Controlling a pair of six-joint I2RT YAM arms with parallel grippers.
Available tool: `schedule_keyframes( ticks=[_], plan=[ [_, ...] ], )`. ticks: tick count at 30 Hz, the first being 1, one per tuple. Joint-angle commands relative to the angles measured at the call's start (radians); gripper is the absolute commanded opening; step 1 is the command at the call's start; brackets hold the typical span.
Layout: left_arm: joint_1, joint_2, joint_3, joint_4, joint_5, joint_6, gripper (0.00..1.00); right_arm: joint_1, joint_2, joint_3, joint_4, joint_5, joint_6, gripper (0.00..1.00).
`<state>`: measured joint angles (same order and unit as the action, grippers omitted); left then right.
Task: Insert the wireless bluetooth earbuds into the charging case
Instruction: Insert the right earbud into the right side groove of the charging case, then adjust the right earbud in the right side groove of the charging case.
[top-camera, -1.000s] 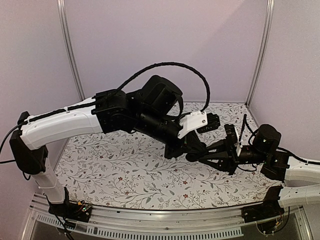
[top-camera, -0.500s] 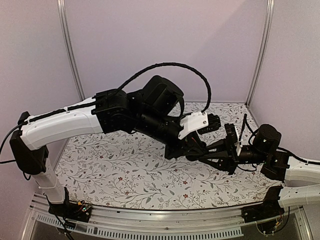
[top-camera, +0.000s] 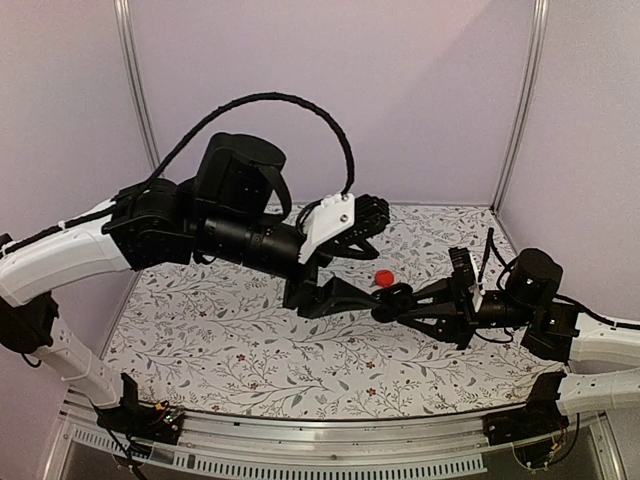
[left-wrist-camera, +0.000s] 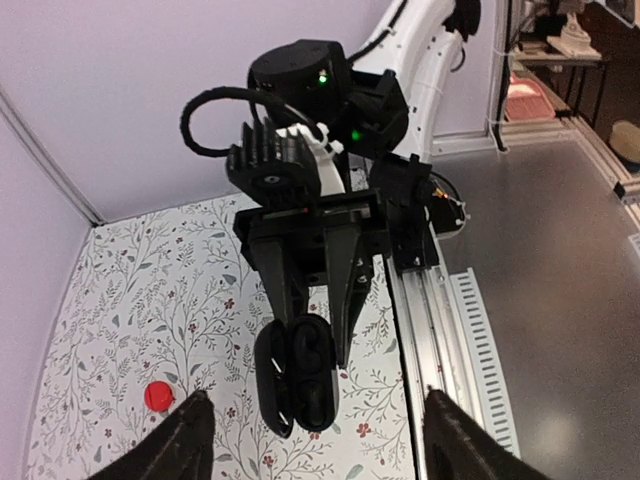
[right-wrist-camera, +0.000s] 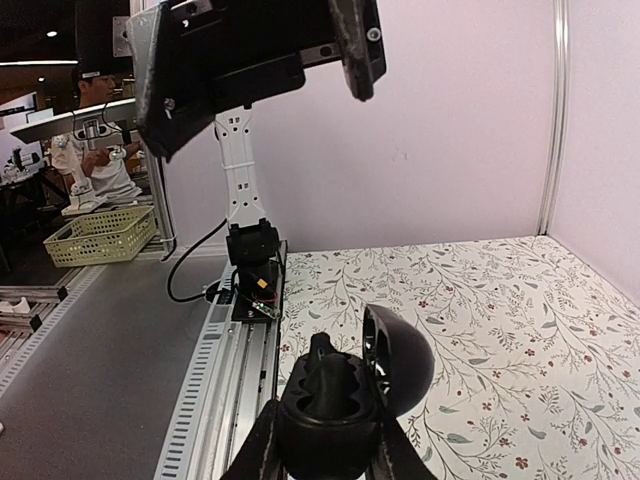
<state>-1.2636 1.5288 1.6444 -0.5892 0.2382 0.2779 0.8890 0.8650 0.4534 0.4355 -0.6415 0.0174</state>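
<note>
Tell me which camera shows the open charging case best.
Left wrist: it looks straight into the charging case, both open halves facing the lens. Right wrist shows it close but at an angle, gripped by the right tool. Top external shows only a small dark shape.

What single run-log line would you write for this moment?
left gripper: jaws open, empty | right gripper: jaws shut on case, aloft | lid: open | red disc: on table

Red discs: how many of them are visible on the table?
1. The red disc lies on the floral table, near the open charging case held in the right claw. More could be hidden under the arms.
</note>
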Motion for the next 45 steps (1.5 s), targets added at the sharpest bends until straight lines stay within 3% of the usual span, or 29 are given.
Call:
schedule_keyframes(
  ticks=[1, 4, 16, 21, 26, 31, 40, 45],
  plan=[
    [0.048, -0.125, -0.150, 0.163, -0.017, -0.035, 0.83, -0.004, -0.015, 0.021, 0.037, -0.011, -0.006, 0.00],
    [0.071, -0.170, -0.236, 0.216, -0.001, -0.048, 0.99, -0.004, -0.018, 0.025, 0.039, -0.023, -0.005, 0.00],
    [0.049, -0.116, -0.292, 0.271, 0.019, -0.012, 1.00, -0.004, -0.005, 0.033, 0.065, -0.051, 0.011, 0.00],
    [0.047, -0.084, -0.236, 0.253, 0.044, -0.037, 0.77, -0.004, 0.004, 0.034, 0.067, -0.059, 0.012, 0.00],
    [0.047, -0.029, -0.168, 0.202, 0.050, -0.042, 0.65, -0.004, 0.008, 0.036, 0.067, -0.073, 0.006, 0.00],
    [0.033, -0.024, -0.150, 0.195, 0.064, -0.001, 0.38, -0.004, 0.012, 0.037, 0.066, -0.061, 0.010, 0.00],
    [-0.045, -0.059, -0.209, 0.233, -0.035, 0.088, 0.31, -0.004, 0.009, 0.037, 0.054, 0.002, 0.016, 0.00],
    [-0.061, -0.022, -0.178, 0.204, -0.077, 0.097, 0.32, -0.003, 0.012, 0.044, 0.046, -0.008, 0.013, 0.00]
  ],
)
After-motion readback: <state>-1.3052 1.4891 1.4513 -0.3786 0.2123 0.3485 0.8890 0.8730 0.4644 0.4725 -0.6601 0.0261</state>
